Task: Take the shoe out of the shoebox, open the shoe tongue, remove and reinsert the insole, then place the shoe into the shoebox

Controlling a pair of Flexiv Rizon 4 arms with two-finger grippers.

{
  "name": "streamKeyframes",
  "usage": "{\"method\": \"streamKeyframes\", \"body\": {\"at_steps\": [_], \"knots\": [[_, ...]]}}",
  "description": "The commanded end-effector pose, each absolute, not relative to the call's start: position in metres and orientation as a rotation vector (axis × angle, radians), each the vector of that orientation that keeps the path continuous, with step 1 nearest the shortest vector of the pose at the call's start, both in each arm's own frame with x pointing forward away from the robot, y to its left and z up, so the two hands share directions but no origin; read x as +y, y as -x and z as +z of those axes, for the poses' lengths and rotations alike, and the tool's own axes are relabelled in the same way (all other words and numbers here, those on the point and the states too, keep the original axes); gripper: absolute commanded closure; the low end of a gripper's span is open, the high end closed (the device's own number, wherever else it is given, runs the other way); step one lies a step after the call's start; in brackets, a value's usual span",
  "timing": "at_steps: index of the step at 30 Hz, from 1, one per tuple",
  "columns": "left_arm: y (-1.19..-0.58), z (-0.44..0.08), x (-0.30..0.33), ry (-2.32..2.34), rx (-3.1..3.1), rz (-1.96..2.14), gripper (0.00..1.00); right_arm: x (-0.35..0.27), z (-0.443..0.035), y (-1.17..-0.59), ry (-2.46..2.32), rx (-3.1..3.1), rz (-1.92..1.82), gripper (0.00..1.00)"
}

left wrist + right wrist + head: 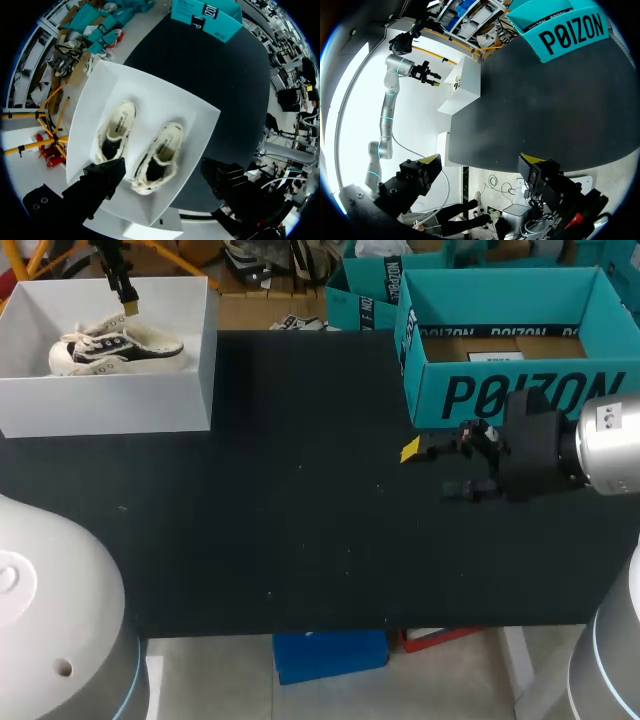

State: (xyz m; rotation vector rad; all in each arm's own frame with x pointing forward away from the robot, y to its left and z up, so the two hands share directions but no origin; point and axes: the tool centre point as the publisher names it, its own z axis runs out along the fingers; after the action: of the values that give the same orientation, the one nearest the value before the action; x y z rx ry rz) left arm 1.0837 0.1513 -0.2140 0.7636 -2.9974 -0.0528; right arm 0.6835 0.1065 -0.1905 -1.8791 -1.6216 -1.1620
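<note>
- The right gripper is hovering high over the right part of the black table. In the head view its arm is running off the right edge, and only one yellow tip is showing there.
- In the right wrist view the same gripper is showing both yellow tips spread wide, with nothing between them.
- The white shoebox is sitting on the far left corner of the table. Its near wall is hiding the lower sides of what lies inside.
- The shoe is lying on the box floor with its long axis along the length of the box, toe toward the table's left edge and heel opening toward the middle.
- From the left wrist view the shoe is lying sole down, parallel to a second shoe just beside it, both toes pointing the same way. In the head view the second one is mostly hidden behind the first.
- The left gripper is hanging above the box, clear of the shoes. Most of its arm is cut off at the head view's top edge.
- In its own view the left gripper is standing wide apart and holding nothing. Its fingers are showing dark, and their yellow tips are hard to make out.
- A teal box is standing open at the far right.
</note>
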Motion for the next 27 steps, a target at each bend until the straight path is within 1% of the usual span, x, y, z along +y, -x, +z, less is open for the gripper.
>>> {"method": "streamKeyframes", "body": {"at_steps": [1, 8, 17, 27], "knots": [[-1.037, -0.218, 0.134, -0.895, -3.093, -0.135, 0.0, 0.107, -0.191, -0.684, 1.88, -1.622, -1.162, 0.0], [-0.997, -0.221, 0.126, -1.102, -3.055, -0.14, 0.0, 0.107, -0.191, -0.684, 1.88, -1.622, -1.162, 0.0], [-0.956, -0.237, 0.116, -1.266, -3.016, -0.147, 0.0, 0.107, -0.191, -0.684, 1.88, -1.622, -1.162, 0.0], [-0.939, -0.248, 0.115, -1.383, -3.002, -0.139, 0.0, 0.107, -0.191, -0.684, 1.88, -1.622, -1.162, 0.0]]}}
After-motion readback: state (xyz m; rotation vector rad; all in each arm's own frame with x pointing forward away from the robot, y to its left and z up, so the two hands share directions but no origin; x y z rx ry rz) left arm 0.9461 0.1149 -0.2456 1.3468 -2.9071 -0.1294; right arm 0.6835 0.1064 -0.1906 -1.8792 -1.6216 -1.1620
